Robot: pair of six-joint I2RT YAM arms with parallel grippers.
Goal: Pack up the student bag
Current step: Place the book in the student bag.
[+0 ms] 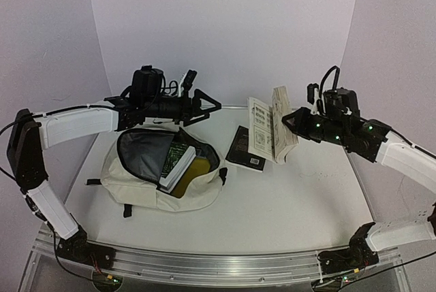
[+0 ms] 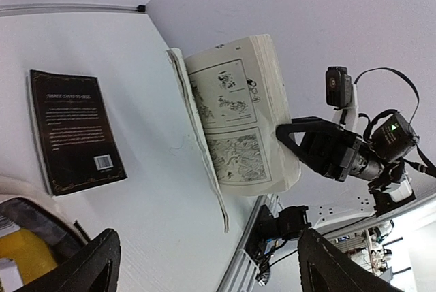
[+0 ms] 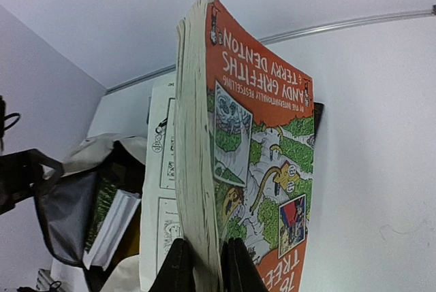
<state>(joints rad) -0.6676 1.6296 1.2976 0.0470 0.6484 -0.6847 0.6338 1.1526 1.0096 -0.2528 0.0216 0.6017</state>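
The student bag [image 1: 136,186] is a cream backpack lying open at the left, with its grey lining showing and a white-paged book [image 1: 178,165] and something yellow inside. It also shows in the right wrist view [image 3: 71,200]. My right gripper [image 1: 294,122] [image 3: 204,268] is shut on the page block of an orange-covered paperback [image 3: 259,135] and holds it upright above the table, to the right of the bag. Some of its pages [image 1: 259,128] splay open to the left. My left gripper [image 1: 208,105] [image 2: 211,271] is wide open and empty, above the bag's far rim.
A black book [image 1: 246,148] [image 2: 71,128] lies flat on the white table [image 1: 293,197] between the bag and the held paperback. The table's back edge meets the wall just behind the arms. A metal rail [image 1: 204,265] runs along the near edge.
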